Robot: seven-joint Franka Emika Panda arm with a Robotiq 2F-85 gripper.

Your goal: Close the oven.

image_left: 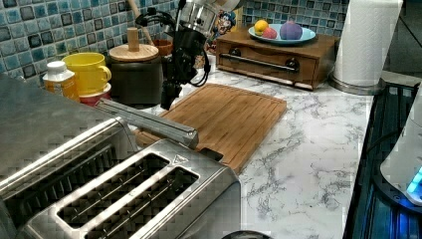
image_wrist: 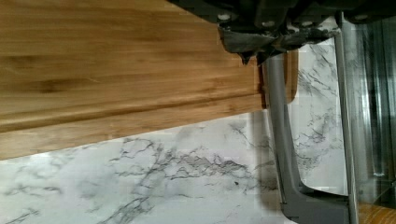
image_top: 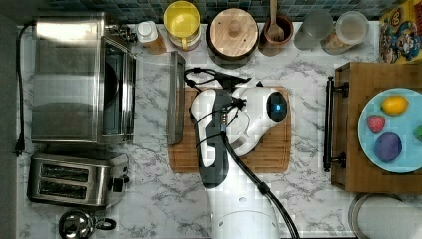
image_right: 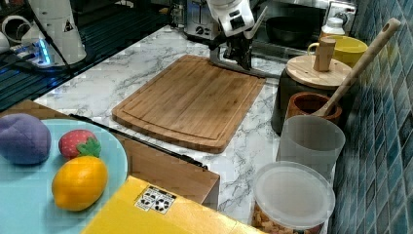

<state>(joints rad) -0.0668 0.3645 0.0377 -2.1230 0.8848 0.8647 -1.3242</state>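
The oven (image_top: 67,79) is a boxy steel unit on the top view's left. Its glass door (image_top: 154,99) is swung down flat over the marble counter, and its metal bar handle (image_top: 175,99) lies along the near edge of the cutting board (image_top: 268,149). My gripper (image_left: 168,101) points down just above the middle of the handle (image_left: 149,121), on the board side. In the wrist view the fingertips (image_wrist: 246,55) sit together with nothing between them, right beside the handle bar (image_wrist: 280,140). The right view shows the gripper (image_right: 239,57) over the handle.
A two-slot toaster (image_top: 74,179) stands beside the oven. Along the tiled wall stand a bottle (image_top: 149,35), a yellow mug (image_top: 182,22), a lidded canister (image_top: 233,32) and jars. On the top view's right, a wooden drawer box (image_top: 348,124) carries a plate of toy fruit.
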